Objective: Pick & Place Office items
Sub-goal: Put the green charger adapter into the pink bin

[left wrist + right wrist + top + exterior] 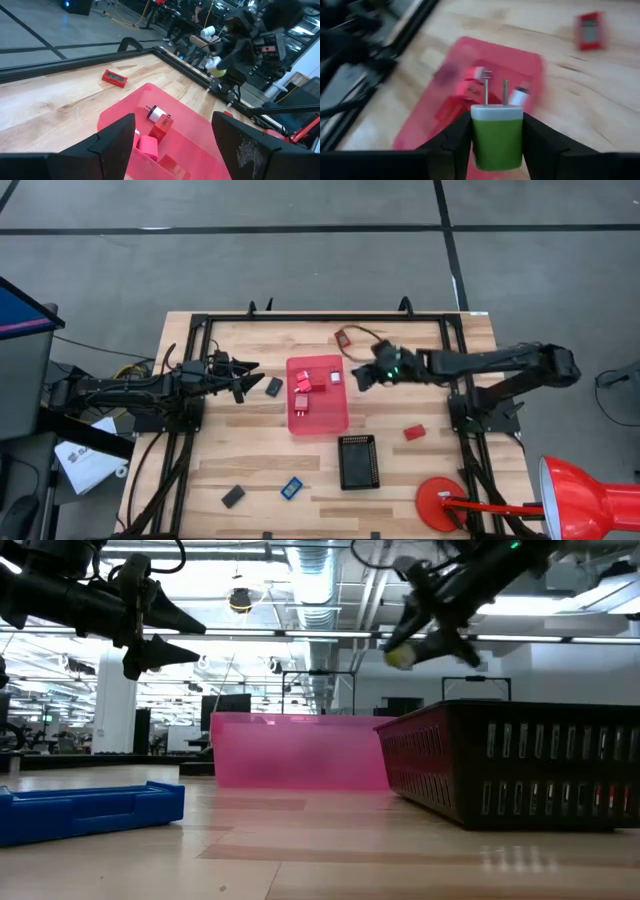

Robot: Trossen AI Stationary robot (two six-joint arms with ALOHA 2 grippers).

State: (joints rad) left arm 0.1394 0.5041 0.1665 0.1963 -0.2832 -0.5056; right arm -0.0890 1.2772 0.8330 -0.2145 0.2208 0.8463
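Right arm reaches in from the right side, wrist raised above the table, right gripper fingers clamped on a green plug block (prongs pointing away from wrist). Left arm extended from the left, also raised, left gripper fingers spread wide, holding nothing.

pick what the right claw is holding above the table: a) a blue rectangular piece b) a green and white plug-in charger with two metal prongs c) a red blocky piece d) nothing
b: the right wrist view shows the right claw shut on the green and white plug-in charger with two metal prongs, carried just right of the flat pink-red rectangular tray.
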